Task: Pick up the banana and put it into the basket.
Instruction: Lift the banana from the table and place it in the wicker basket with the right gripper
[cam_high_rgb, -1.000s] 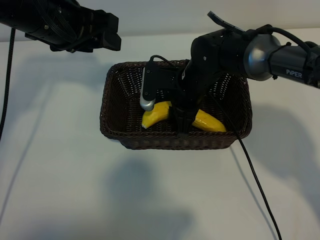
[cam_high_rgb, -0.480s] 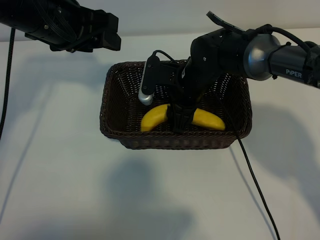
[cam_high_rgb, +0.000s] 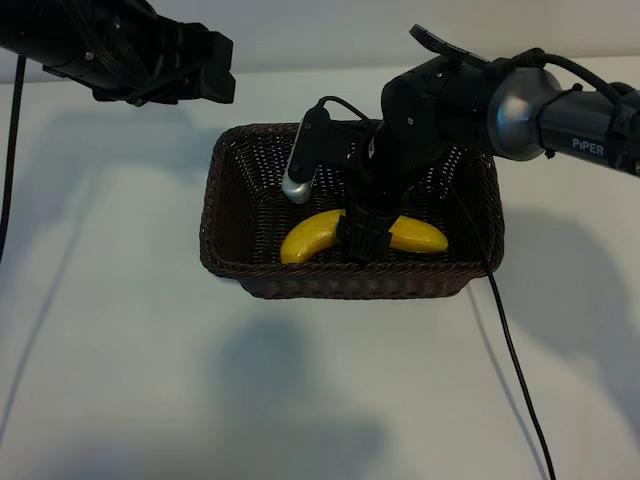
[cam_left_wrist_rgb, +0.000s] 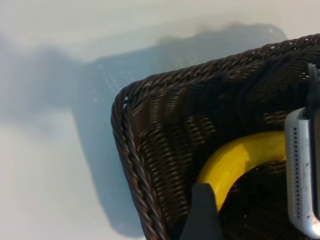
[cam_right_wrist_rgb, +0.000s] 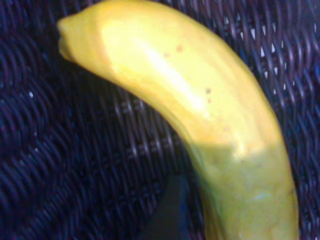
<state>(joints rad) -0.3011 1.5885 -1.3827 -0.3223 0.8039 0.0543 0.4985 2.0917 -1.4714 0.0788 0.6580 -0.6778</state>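
Exterior view: right pincer (cam_high_rgb: 365, 238) has just spread wide, releasing the banana (cam_high_rgb: 312, 236) onto the basket (cam_high_rgb: 232, 262) floor; placement looks done.

A white desk (cam_high_rgb: 150, 380) with a plain, unmarked surface is seen across the exterior view. Soft grey shadows (cam_high_rgb: 290, 400) are cast over it toward the near edge and along both sides. A thin black cable (cam_high_rgb: 515, 370) is laid over the desk at the right, running to the near edge. A second black cable (cam_high_rgb: 12, 170) is seen hanging at the far left.
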